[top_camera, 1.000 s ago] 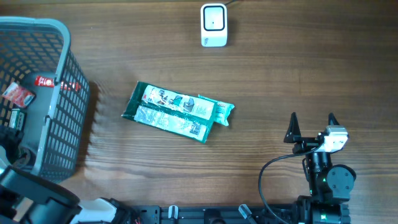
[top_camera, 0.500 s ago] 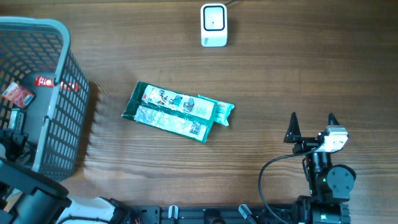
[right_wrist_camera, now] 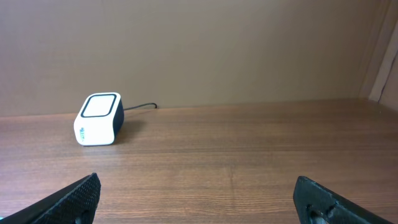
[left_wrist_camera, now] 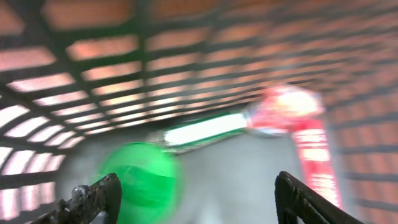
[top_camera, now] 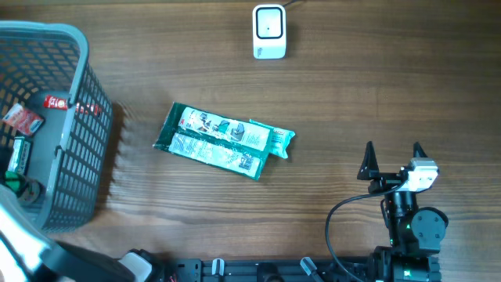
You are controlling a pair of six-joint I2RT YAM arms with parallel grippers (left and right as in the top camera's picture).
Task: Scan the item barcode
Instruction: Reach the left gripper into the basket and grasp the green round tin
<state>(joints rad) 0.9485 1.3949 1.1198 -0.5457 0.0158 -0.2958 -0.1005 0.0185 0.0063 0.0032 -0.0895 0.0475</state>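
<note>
The left wrist view is blurred by motion. It looks into the grey mesh basket, where a round green thing, a green-and-white pack and a red packet lie. My left gripper is open above the basket floor; the green thing is next to its left finger and I cannot tell if they touch. My right gripper stands open and empty at the table's front right. The white barcode scanner stands at the far edge and shows in the right wrist view as the scanner.
Green snack packs lie overlapping mid-table. The tall basket fills the left side, with red packets and a green-black item inside. My left arm's white body crosses the lower left corner.
My left arm has shifted toward the lower left corner, uncovering a green-black item in the basket. The right arm and the packs on the table have not moved.
</note>
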